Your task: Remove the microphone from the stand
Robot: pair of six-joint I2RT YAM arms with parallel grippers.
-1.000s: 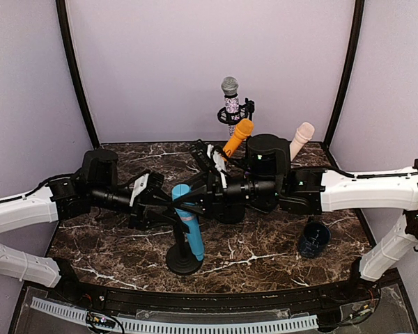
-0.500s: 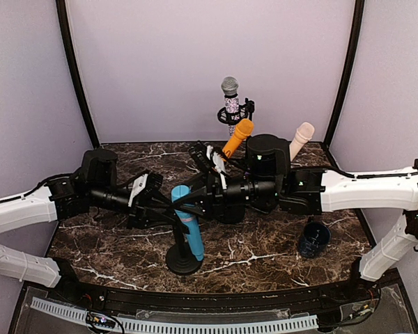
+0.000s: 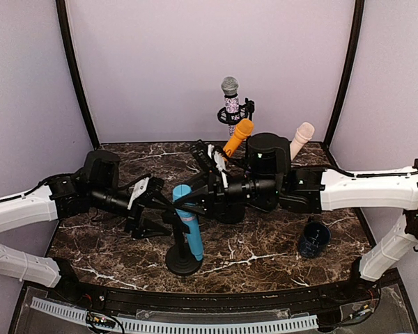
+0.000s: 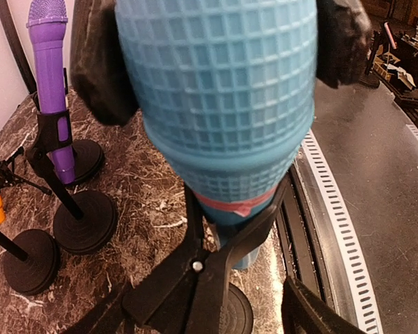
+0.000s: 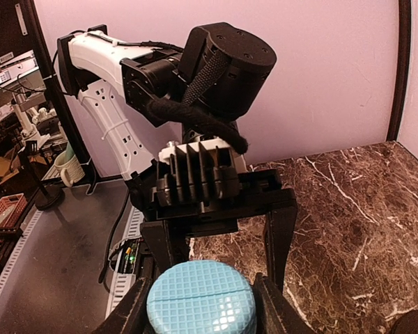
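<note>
A blue microphone [image 3: 189, 226] leans in the black clip [image 4: 219, 261] of a stand whose round base [image 3: 183, 259] rests near the table's front. My right gripper [image 3: 187, 200] comes in from the right and is shut on the microphone's gridded head [image 5: 202, 307], with a finger [image 5: 277, 306] against each side. My left gripper [image 3: 155, 209] reaches in from the left at clip height. Its jaws stand open, spread to either side of the clip without touching it, one finger [image 4: 313, 313] showing low at the right.
More microphones on stands fill the back: orange [image 3: 238, 135], silver-headed [image 3: 230, 97], beige [image 3: 302, 139], and a purple one [image 4: 52, 90] in the left wrist view. A dark blue cup [image 3: 313, 239] stands at the right. Both arms cross the table's middle.
My left gripper's jaws narrowed near the stand clip, then spread wide. The right gripper and the blue microphone have stayed where they were.
</note>
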